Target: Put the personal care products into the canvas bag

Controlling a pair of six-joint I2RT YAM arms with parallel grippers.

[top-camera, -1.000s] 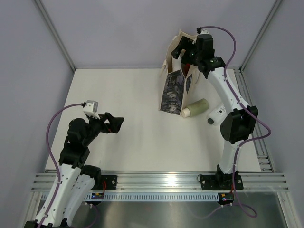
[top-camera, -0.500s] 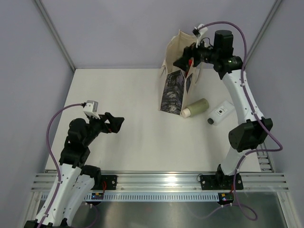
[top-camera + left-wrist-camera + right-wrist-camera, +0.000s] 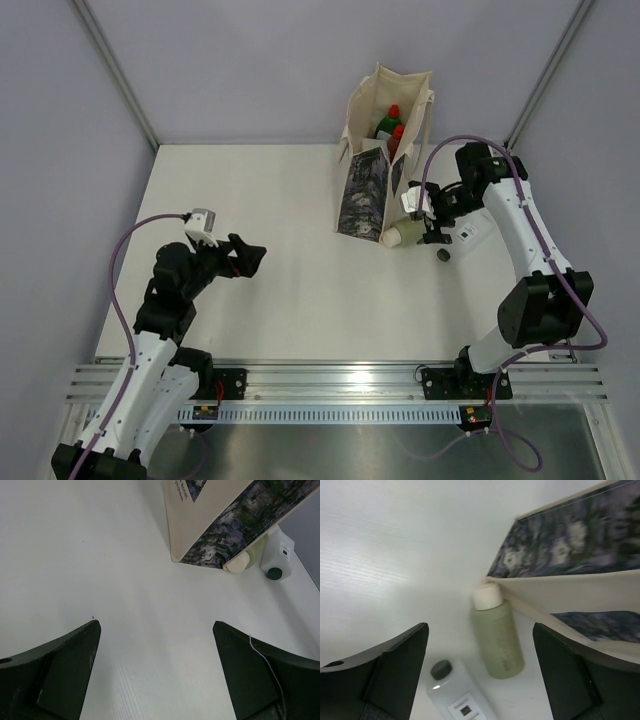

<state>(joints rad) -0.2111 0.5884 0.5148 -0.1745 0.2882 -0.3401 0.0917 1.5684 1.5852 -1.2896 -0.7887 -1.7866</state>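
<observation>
The cream canvas bag [image 3: 368, 160] stands upright at the back of the table, its dark picture panel facing front. Two red-capped bottles [image 3: 392, 124] stick up inside its mouth. A pale green cylinder bottle [image 3: 398, 237] [image 3: 499, 639] lies on the table against the bag's foot, beside a clear rectangular bottle [image 3: 466, 234] [image 3: 461, 700] with a dark cap. My right gripper [image 3: 427, 222] [image 3: 480, 628] hangs open well above these two, touching neither. My left gripper [image 3: 248, 259] [image 3: 156, 625] is open and empty over bare table at the left. The other products are out of view.
In the left wrist view the bag [image 3: 210, 525], the pale green bottle [image 3: 248, 559] and the clear bottle [image 3: 278, 552] lie far ahead to the right. Grey walls and metal frame rails enclose the white table [image 3: 280, 200].
My right arm has left the bag's mouth and come lower on the bag's right, over the pale green bottle. Red caps now show in the bag. The left arm shifted slightly.
</observation>
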